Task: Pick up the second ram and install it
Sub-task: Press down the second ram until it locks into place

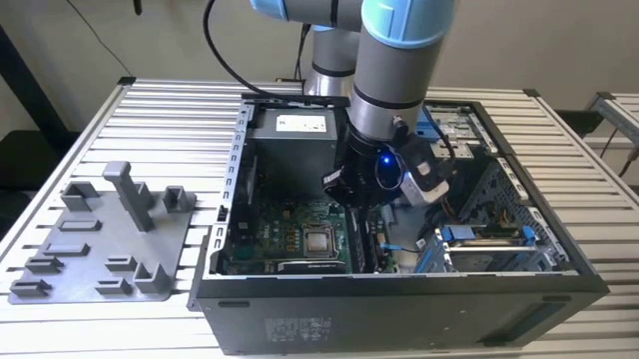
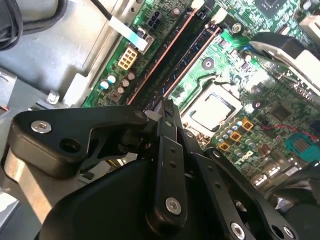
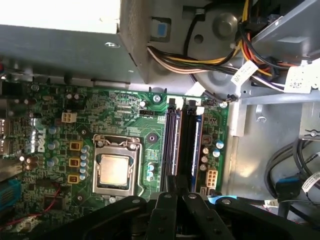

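Pincer [image 3: 176, 186] is hovering inside the open PC case [image 1: 399, 299], right over the motherboard [image 3: 125, 115] memory slots. Fingers are pinched together, gripping nothing. The second ram [image 3: 192, 142] is sitting in its slot beside the CPU socket [image 3: 114, 170].

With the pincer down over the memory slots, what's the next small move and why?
Probably a short straight push down. In both wrist views the pincer sits over the end of the memory slots beside the processor, with the memory stick already lying in line with its slot.
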Motion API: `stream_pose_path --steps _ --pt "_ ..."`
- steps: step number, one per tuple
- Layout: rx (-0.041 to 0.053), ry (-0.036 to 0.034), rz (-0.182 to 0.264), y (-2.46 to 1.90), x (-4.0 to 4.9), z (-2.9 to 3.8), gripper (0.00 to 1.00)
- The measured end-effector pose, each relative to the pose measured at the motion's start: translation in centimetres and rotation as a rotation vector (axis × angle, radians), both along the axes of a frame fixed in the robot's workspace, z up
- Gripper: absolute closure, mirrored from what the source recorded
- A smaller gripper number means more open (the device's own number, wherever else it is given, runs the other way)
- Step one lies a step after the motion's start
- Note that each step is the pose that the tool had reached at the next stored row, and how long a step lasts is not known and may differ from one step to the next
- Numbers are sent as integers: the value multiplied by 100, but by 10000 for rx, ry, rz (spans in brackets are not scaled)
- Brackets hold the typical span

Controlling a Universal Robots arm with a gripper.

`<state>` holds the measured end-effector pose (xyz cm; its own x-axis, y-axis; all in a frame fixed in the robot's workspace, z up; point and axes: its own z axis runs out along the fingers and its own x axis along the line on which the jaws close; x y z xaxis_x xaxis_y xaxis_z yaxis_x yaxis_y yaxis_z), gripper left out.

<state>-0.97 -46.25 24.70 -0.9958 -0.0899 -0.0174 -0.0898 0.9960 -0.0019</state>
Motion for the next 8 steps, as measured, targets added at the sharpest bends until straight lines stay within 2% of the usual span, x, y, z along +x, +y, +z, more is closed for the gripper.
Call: stream_pose_path --steps 8 --pt "0 0 1448 0 0 0 89"
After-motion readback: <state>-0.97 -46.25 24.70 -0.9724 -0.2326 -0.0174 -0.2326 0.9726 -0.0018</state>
